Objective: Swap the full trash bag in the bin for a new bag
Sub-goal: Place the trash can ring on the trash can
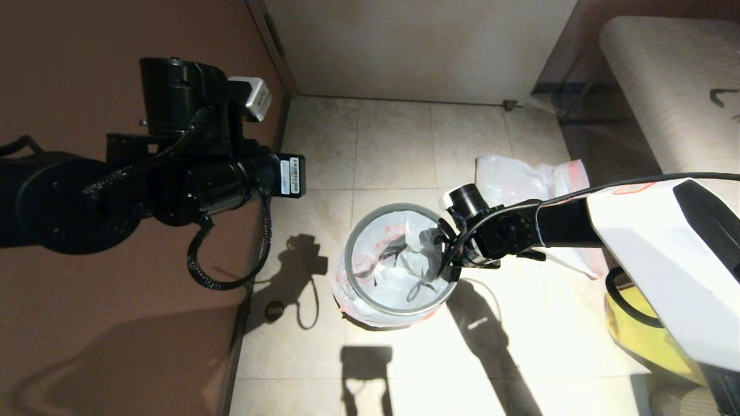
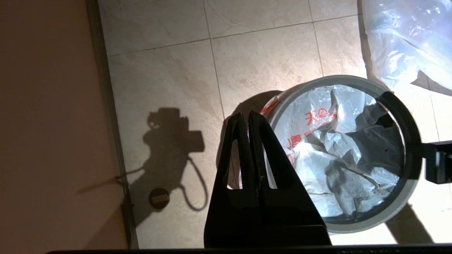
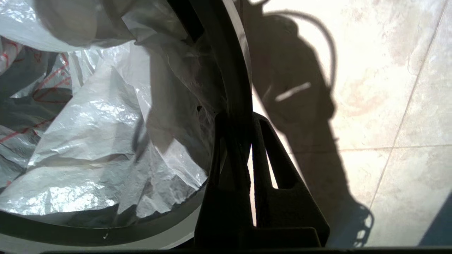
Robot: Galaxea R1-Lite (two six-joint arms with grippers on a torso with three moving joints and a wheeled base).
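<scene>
The right gripper is clenched on the grey hoop at the edge of the bin nearest the robot's right, one finger inside, one outside. The new bag already lines the bin, crumpled inside, its red-pink band spilling out under the hoop. The full trash bag lies on the floor just beyond the bin. The left gripper hangs closed and empty off the bin's other side. This looks like the closing step — seating the hoop; next, press it down evenly, then let go.
</scene>
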